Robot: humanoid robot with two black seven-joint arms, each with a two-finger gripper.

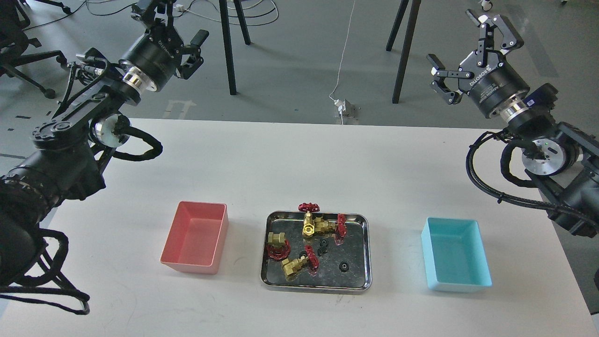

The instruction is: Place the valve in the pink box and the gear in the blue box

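Note:
Several brass valves with dark red handwheels lie in a shiny steel tray (360,248) at the table's front centre; one valve (310,221) stands upright at the tray's far edge. A tiny black gear (344,267) rests on the tray floor near its front right. The pink box (194,238) sits left of the tray and the blue box (456,255) sits right of it; both are empty. My left gripper (180,23) is raised high at the far left, open and holding nothing. Far right and equally high, my right gripper (468,47) is open and empty too.
Lumpier black ribbed pieces (323,246) lie among the valves in the tray. The white table's far edge (299,122) runs behind the boxes; chair and stand legs (229,51) and a cable stand on the floor beyond it.

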